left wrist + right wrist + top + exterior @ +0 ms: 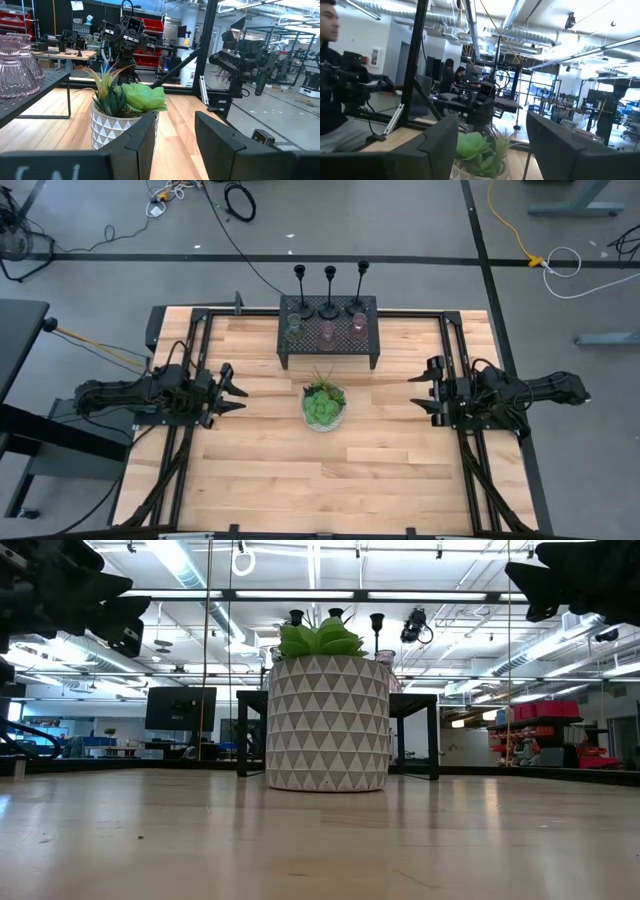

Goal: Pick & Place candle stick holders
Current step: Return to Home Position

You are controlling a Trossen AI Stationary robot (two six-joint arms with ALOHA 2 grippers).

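Both arms are sitting folded low at opposite sides of the worktop, wrists pointing inward at each other. The left pincer (pixel 233 391) is hovering with fingers spread apart, and the right pincer (pixel 418 394) is mirroring it, fingers likewise parted.

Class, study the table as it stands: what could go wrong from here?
The slim black holders stand near the far edge of the rack; a jolt might topple them off. The plant sits between the open left end effector and right end effector; an inward swing could hit it.
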